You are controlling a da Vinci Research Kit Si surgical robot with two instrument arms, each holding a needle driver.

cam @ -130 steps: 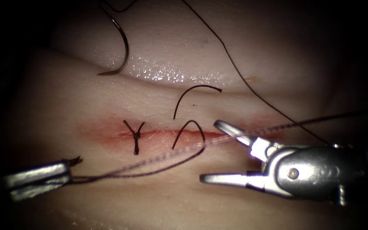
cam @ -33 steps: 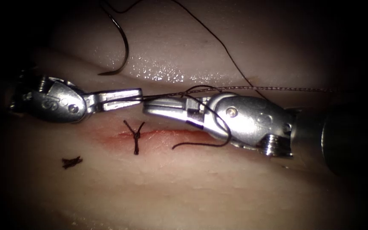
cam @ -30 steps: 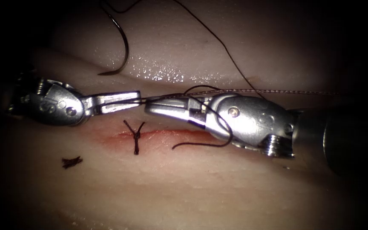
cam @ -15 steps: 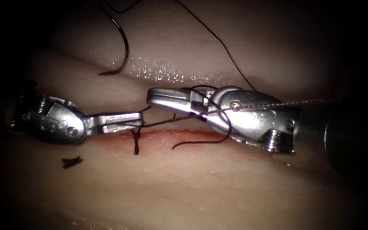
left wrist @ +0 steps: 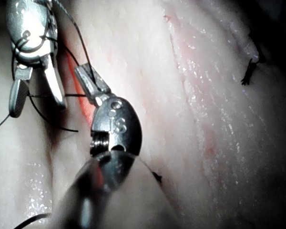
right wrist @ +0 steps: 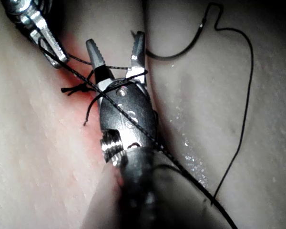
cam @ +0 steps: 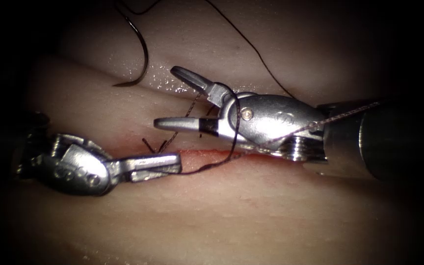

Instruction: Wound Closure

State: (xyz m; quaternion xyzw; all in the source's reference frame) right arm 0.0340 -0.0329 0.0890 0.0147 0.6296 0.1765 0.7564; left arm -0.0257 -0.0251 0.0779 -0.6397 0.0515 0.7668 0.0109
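One needle (cam: 141, 49) lies free on the tissue (cam: 251, 211), well above the cut (cam: 207, 153) toward its left end, held by neither tool. Thread (cam: 234, 127) wraps the right tool (cam: 170, 98), whose jaws gape with nothing between them. The left tool (cam: 175, 163), jaws clamped on thread, sits at the cut just below, nearer the tied stitch (cam: 155, 145).

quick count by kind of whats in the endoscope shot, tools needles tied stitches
tools: 2, left tool with jaws shut on the thread, right tool with jaws open and holding nothing
needles: 1, needle lying free on the tissue above the cut
tied stitches: 1, stitch
total: 4
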